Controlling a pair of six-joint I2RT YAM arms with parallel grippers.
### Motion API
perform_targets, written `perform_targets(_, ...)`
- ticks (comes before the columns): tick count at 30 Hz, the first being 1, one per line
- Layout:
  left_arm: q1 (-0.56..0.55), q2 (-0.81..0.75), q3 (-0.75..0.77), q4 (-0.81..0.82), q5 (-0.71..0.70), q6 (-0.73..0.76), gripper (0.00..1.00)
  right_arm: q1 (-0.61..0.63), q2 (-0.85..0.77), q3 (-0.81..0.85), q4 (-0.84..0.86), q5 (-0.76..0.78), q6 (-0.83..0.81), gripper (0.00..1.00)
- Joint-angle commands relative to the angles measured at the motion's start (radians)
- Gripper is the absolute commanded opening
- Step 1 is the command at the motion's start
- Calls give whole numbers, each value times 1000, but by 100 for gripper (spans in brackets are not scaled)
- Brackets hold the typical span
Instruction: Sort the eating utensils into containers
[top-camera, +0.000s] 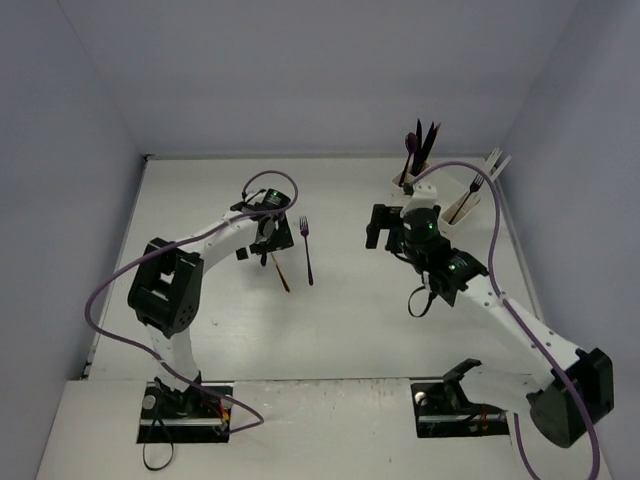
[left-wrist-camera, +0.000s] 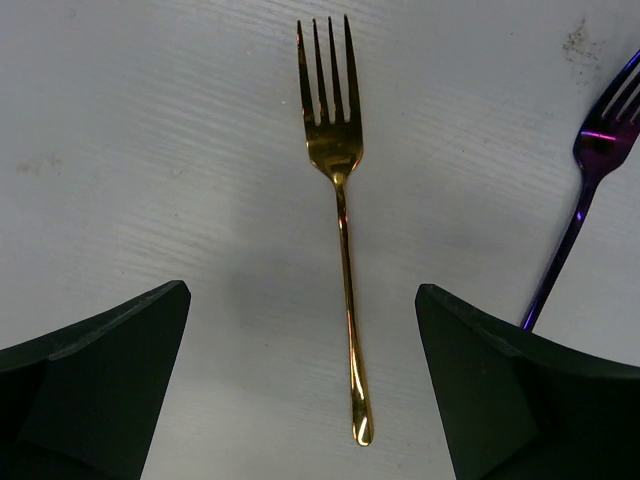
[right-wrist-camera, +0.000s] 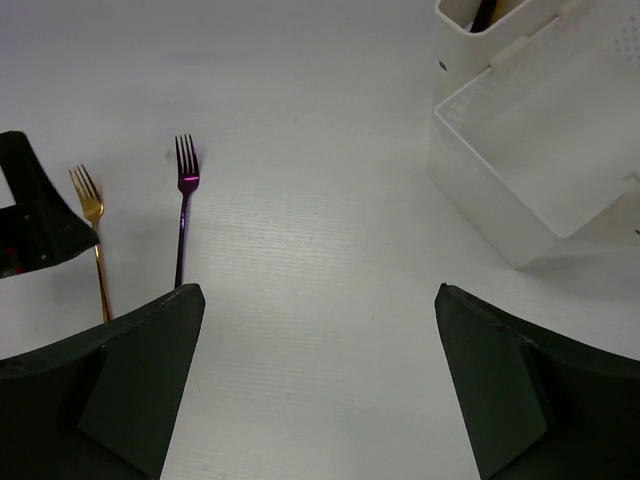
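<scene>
The left claw (left-wrist-camera: 303, 330) hangs spread wide over the gold fork (left-wrist-camera: 340, 200), gripping nothing, its jaws either side of the slim handle, which lies flat on the worktop (left-wrist-camera: 150, 150). The right claw (right-wrist-camera: 320, 300) is spread too and holds nothing, with the white organizer (right-wrist-camera: 490, 200) off to its right. The fork looks thin and slick, so closing jaws could skid over it, or pinch off-centre and spin it. The purple fork (left-wrist-camera: 590, 170) lies just beside one jaw and could be knocked askew on the way down. Its handle end is hidden behind that jaw, and both claws' lower parts are cut off by the frame. From above, the organizer is too small to tell which dark utensils (top-camera: 420, 145) stand in which cup.
</scene>
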Motion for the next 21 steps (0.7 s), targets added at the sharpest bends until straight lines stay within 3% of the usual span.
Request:
perform_targets(1,-7,46,88,-15,-19,-54,93,-3,-151,-51,-34,51,43,100)
perform_targets(5,-7,106,110,-23,-21,-72,86,-3,-242,-92,-100,53,53,100)
perform_targets(14,-7,178,133,-36,-42,-104,56,-4,-342,-112,-176,50,32,100)
perform_targets(17,-5,189,119,-35,-49,-107,30,-4,-355,-108,-199,52,10,100)
perform_targets(21,-5,185,84,-35,-54,-117,6,-4,-355,-100,-208,31,-3,100)
